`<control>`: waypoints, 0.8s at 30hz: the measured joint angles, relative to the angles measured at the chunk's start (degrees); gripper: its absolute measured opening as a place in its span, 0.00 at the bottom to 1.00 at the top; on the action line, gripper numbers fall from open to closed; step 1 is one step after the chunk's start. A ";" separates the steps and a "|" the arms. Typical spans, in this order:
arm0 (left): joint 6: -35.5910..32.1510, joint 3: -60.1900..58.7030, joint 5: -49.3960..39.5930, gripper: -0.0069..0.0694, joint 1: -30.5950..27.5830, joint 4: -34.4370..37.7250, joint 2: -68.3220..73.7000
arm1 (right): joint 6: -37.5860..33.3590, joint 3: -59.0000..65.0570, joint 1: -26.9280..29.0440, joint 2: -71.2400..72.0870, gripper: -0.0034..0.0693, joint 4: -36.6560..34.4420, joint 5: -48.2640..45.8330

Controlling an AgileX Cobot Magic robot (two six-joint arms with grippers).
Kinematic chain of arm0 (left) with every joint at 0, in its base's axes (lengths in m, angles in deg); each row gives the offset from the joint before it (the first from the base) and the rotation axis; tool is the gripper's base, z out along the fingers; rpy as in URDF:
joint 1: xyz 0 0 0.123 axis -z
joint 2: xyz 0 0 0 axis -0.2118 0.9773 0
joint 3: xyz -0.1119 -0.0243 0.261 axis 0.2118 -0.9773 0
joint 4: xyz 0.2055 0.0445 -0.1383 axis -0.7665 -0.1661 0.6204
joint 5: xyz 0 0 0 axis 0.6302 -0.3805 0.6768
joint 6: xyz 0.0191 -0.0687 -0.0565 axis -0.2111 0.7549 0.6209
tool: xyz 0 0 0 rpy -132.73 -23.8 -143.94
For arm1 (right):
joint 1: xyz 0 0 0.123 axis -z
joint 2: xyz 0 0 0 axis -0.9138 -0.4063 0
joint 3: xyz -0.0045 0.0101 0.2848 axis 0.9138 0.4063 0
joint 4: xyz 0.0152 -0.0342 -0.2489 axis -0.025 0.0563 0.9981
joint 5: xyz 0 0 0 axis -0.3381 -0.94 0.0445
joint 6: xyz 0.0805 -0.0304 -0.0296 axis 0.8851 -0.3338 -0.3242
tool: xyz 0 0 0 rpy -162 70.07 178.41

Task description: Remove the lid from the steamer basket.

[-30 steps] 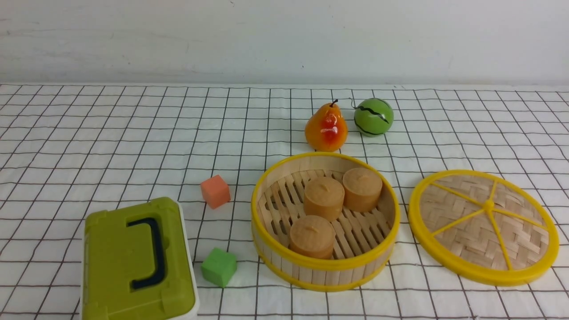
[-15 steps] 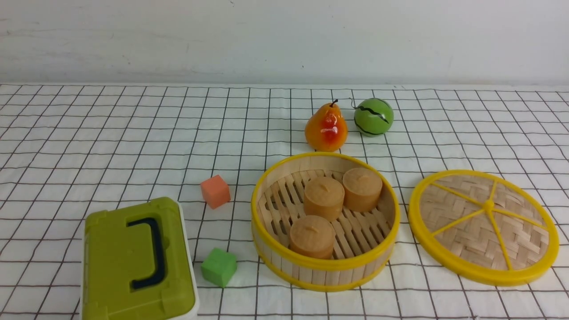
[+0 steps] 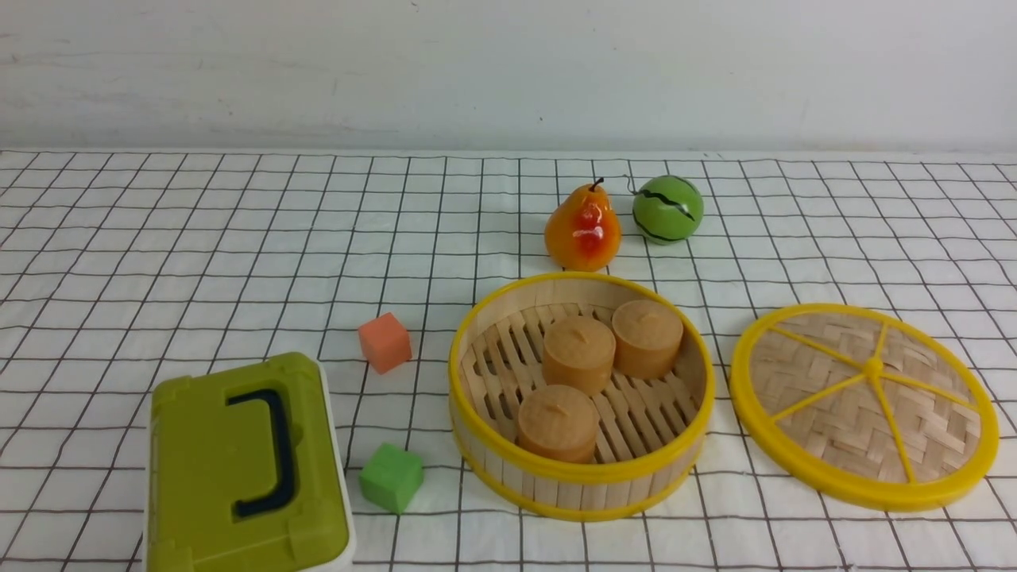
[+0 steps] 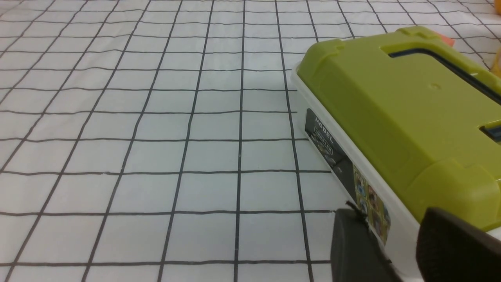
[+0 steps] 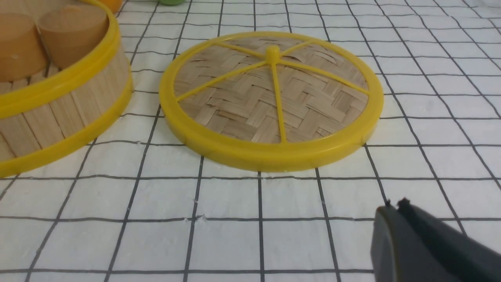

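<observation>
Nothing has moved since the earlier frames: every object in the front view sits just where it sat a second ago, and neither of my arms shows there.

The lid lies flat on the checked cloth at the lower right of the front view, just beside the steamer basket and not touching it. The basket stands open at lower centre, with three tan cylinders on its slatted floor. So I judge the task done.

My right gripper shows only as a dark tip at the lower right of the right wrist view, its two fingers pressed together, holding nothing, short of the lid's near rim. My left gripper shows two dark fingers at the bottom right of the left wrist view with a gap between them, spread, beside the olive-green box.

If I had to take the lid again, I judge it light and fairly stiff: thin woven bamboo in a hard plastic rim. The weave looks fragile, so I would not pinch it. The smooth rim may slip. The centre knob, where the spokes meet, looks the best place to hold.
</observation>
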 joint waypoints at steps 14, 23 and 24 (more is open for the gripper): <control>0.00 0.00 0.00 0.40 0.00 0.00 0.00 | 0.00 0.00 0.00 0.00 0.08 0.00 0.00; 0.00 0.00 0.00 0.40 0.00 0.00 0.00 | 0.00 0.00 0.00 0.00 0.09 0.00 0.00; 0.00 0.00 0.00 0.40 0.00 0.00 0.00 | 0.00 0.00 0.00 0.00 0.09 0.00 0.00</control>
